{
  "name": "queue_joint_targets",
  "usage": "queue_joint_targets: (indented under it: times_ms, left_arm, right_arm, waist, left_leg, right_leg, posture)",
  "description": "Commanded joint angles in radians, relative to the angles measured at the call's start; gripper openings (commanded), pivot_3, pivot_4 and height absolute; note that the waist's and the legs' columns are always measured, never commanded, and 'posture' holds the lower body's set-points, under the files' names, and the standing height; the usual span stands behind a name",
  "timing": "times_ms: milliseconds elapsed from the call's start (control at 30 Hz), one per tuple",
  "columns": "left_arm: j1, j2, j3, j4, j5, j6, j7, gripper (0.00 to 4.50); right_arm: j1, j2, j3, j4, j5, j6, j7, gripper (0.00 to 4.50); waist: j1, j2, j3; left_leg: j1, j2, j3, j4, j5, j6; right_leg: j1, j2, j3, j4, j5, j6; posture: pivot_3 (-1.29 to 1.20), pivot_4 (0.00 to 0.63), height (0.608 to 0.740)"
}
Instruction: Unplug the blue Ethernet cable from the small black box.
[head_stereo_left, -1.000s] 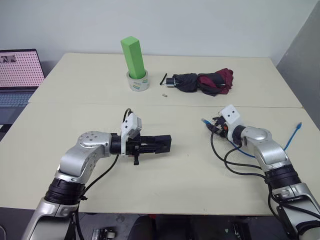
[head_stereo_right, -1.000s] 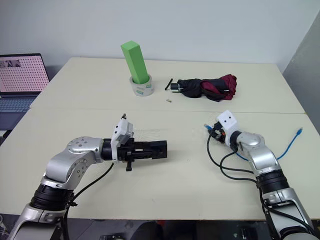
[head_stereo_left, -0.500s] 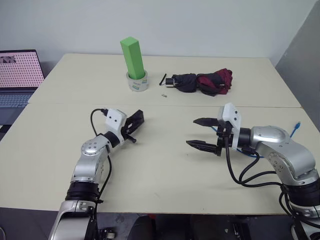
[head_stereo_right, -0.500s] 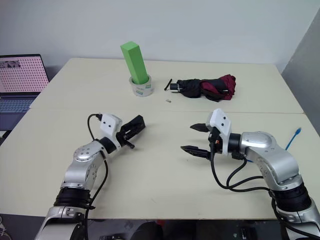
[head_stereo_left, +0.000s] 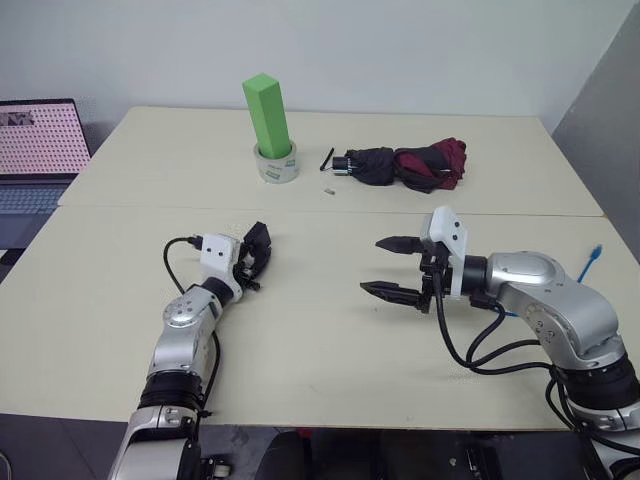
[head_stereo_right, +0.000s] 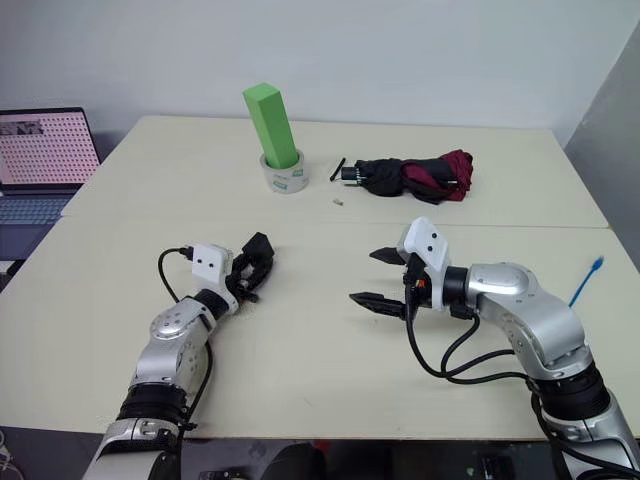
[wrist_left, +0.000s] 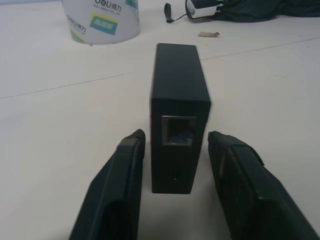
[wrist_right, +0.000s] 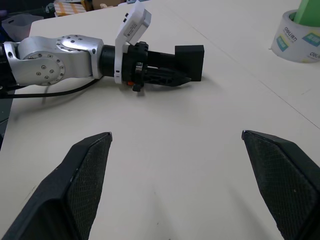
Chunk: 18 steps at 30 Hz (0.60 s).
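- The small black box (wrist_left: 179, 125) is being shown standing on the near-left part of the cream table (head_stereo_left: 330, 340), its empty port facing the left gripper (wrist_left: 176, 200), whose fingers (wrist_left: 117, 195) are being held apart on either side of it, with a gap visible at each side.
- The right gripper (head_stereo_left: 395, 268) is being held wide apart and empty above the near-right of the table, pointing toward the left arm.
- The blue Ethernet cable (head_stereo_left: 594, 256) is being seen at the far-right table edge, its plug end free of the box and partly hidden behind the right arm.
- The unplugging is being judged as done; the box could be knocked over if the left fingers are drawn back crookedly, since they are flanking it closely.
- The loose cable could be snagged by the right arm's black wiring and dragged off the edge.
- Compared with a second ago, the box is no longer being clamped and held out toward the centre; it has been set down and released further left.
- The right gripper, then closed by the cable plug, has been opened and swung left.
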Motion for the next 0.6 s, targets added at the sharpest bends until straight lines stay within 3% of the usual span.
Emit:
queue_joint_targets:
  times_ms: [33,100,333,600]
  left_arm:
    - [0.062,0.033,0.002,-0.090,0.014,0.049,0.004,3.17]
    - [0.107,0.066,-0.005,-0.175,0.030,0.102,0.006,3.58]
    - [0.245,0.238,0.006,-0.543,0.032,0.377,-0.030,3.58]
    - [0.233,0.317,0.082,-0.670,-0.090,0.533,-0.103,3.58]
  right_arm:
    - [0.016,-0.008,-0.022,-0.053,0.001,-0.001,-0.019,4.39]
    - [0.040,-0.014,-0.035,-0.064,-0.004,-0.005,-0.032,4.39]
    - [0.175,-0.048,-0.165,-0.092,0.000,-0.019,-0.083,4.39]
    - [0.255,-0.076,-0.263,-0.064,-0.017,-0.038,-0.100,4.39]
  waist:
    - [0.000,0.000,0.000]
    - [-0.001,0.000,0.000]
    - [-0.001,0.000,0.000]
    - [0.001,0.000,0.000]
  left_leg:
    - [0.000,0.000,0.000,0.000,0.000,0.000]
    - [0.000,0.000,0.000,0.000,0.000,0.000]
    - [0.000,0.000,-0.001,-0.001,0.000,0.000]
    - [0.001,0.000,-0.001,-0.001,-0.002,0.003]
  right_leg:
    - [0.000,0.000,0.000,0.000,0.000,0.000]
    - [0.000,0.000,0.000,0.000,0.000,0.000]
    - [0.001,0.000,0.000,-0.001,0.000,0.000]
    - [0.003,0.000,-0.001,-0.001,0.000,0.000]
  posture:
    - [0.00,0.150,0.740]
    - [0.00,0.150,0.740]
    - [0.00,0.150,0.740]
    - [0.00,0.150,0.740]
